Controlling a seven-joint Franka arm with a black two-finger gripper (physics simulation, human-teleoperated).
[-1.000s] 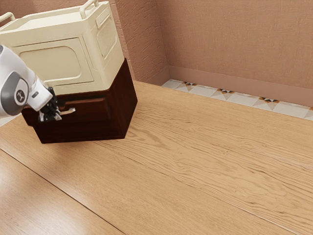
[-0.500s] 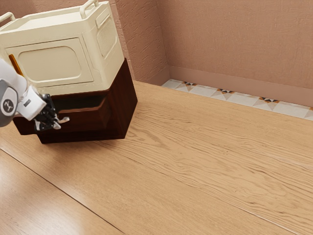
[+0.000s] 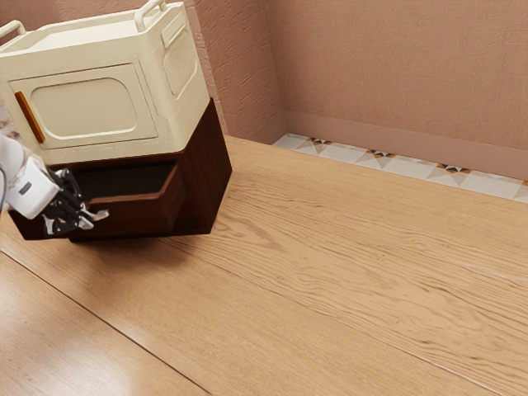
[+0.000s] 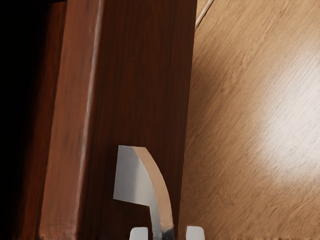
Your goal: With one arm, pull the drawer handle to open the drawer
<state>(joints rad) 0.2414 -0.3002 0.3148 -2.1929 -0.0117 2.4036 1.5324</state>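
At the exterior view's left edge is the white arm [image 3: 29, 186]. It has a small dark mark on it, too small to read. Next comes the black tool [image 3: 73, 224]. Its 2 fingers are apart, 1 on each side of the shiny handle [image 3: 101, 215]. In the wrist view, there is a gap between the handle and 1 of the fingers [image 4: 195, 233].

The handle is on the front of the brown drawer [image 3: 136, 213]. The drawer is pulled partly out, and it is dark inside. Over it sits a big cream box [image 3: 169, 120] with an orange strip [image 3: 30, 117] on its front. The box is on top of the brown cabinet [image 3: 215, 165], and the cabinet is on the wood table [image 3: 346, 272]. Farther right are the floor [image 3: 346, 155] with patterned tiles and the pinkish wall [image 3: 404, 74].
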